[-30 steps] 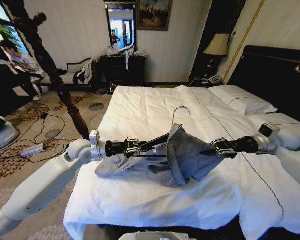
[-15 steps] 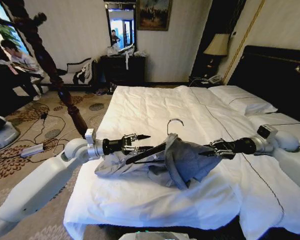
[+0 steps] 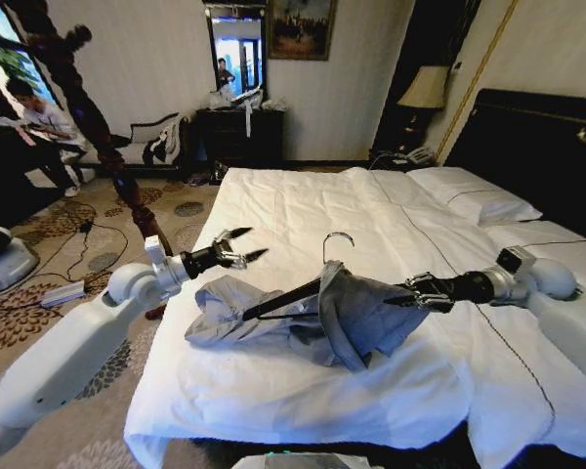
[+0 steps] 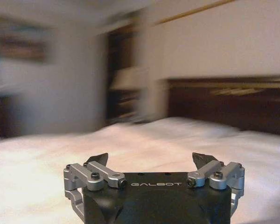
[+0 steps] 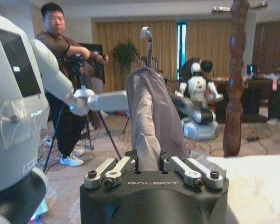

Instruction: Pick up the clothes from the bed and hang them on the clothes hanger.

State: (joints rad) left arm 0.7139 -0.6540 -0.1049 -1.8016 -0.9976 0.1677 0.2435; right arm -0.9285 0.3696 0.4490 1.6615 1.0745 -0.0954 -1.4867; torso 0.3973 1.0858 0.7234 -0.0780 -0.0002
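The shirt [image 3: 313, 318] lies in a rumpled heap on the near part of the bed [image 3: 303, 210], partly draped over a black hanger [image 3: 283, 298] whose metal hook [image 3: 337, 239] stands up above the cloth. One side of the shirt is drawn over the hanger's right end; the other end of the hanger pokes out bare toward the left, with the rest of the cloth bunched beneath it on the sheet. The right gripper [image 3: 402, 294] is at the right edge of the shirt, its fingers closed on a fold of the cloth; the right wrist view shows the cloth [image 5: 151, 121] rising from between the closed fingers up to the hook [image 5: 147, 35]. The left gripper [image 3: 242, 245] hangs in the air above the left part of the bed, apart from shirt and hanger, its fingers [image 4: 95, 161] spread wide and holding nothing. Judgement: the step in hand is dressing the hanger, with one shoulder on and the other not yet. The next move calls for the free left gripper to take either the bare hanger end or the loose bunched cloth, while the right keeps its hold. The thin cloth may slip off the covered end if pulled unevenly.
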